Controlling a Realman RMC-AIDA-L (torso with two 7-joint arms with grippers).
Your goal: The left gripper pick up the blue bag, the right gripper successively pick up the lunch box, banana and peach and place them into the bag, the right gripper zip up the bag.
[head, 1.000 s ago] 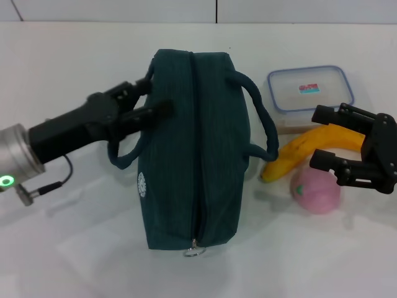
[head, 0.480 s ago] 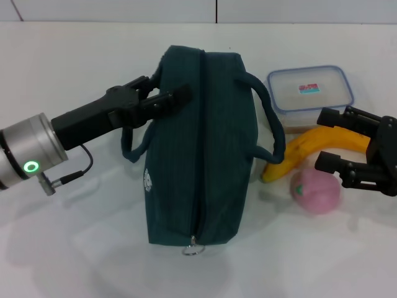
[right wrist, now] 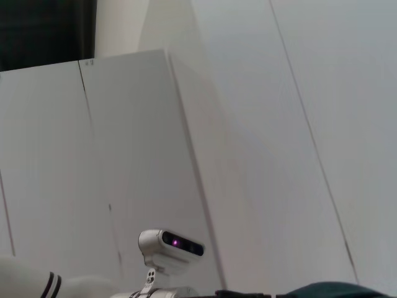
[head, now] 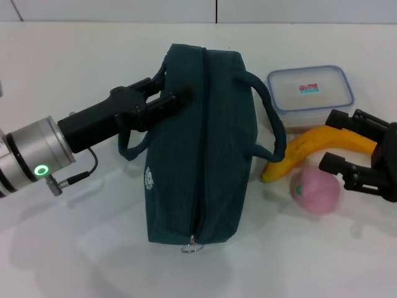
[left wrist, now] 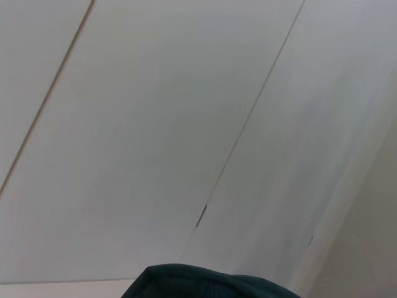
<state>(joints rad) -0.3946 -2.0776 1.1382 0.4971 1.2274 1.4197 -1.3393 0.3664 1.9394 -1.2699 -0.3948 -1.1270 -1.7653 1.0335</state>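
The blue bag point(head: 205, 143) lies zipped shut in the middle of the white table, ring pull toward me. My left gripper point(head: 158, 99), on its silver wrist with the green light, is closing on the bag's left cord handle at the bag's far left side. The bag's top edge shows in the left wrist view point(left wrist: 205, 282). My right gripper point(head: 330, 141) is open and empty, with its jaws over the right end of the banana point(head: 298, 155). The peach point(head: 316, 189) lies just in front of the banana. The lunch box point(head: 310, 90) sits behind the banana, lid on.
The bag's right handle point(head: 267, 118) loops out toward the banana's tip. The right wrist view shows a wall, a small camera point(right wrist: 170, 245) and a sliver of the bag point(right wrist: 335, 290). A white wall stands behind the table.
My left gripper has begun closing on the left handle and pushed the bag a little to the right. My right gripper has drawn back slightly to the right, still open.
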